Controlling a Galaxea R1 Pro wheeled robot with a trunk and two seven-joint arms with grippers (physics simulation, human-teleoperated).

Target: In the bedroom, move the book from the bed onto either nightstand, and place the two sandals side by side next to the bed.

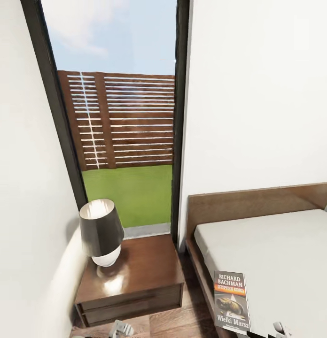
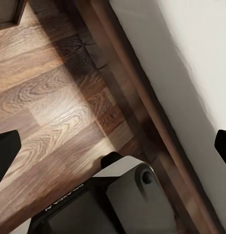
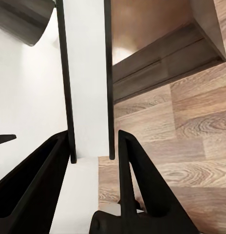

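Our right gripper [image 3: 93,146] is closed narrow on the book [image 3: 88,87]. In the right wrist view the two black fingers pinch its lower end, and we see it edge-on as a pale slab between dark covers. In the head view the book stands upright with its cover towards us, over the near corner of the bed [image 1: 276,253] and lifted off the mattress. Past it lies the nightstand [image 1: 144,267], close beside the bed frame, with a lamp [image 1: 101,232] on the part of its top nearest the wall. Our left gripper [image 2: 113,146] is spread wide and holds nothing, hanging over the wood floor [image 2: 54,122] by the bed's dark frame. We judge the step in hand to be carrying the book across to the nightstand. To do it well, we should swing it over the bare part of the top, on the bed side and well away from the lamp shade. We should then tip it flat, lower it until the cover meets the wood and only then let go, so it neither topples nor slides off the front edge.
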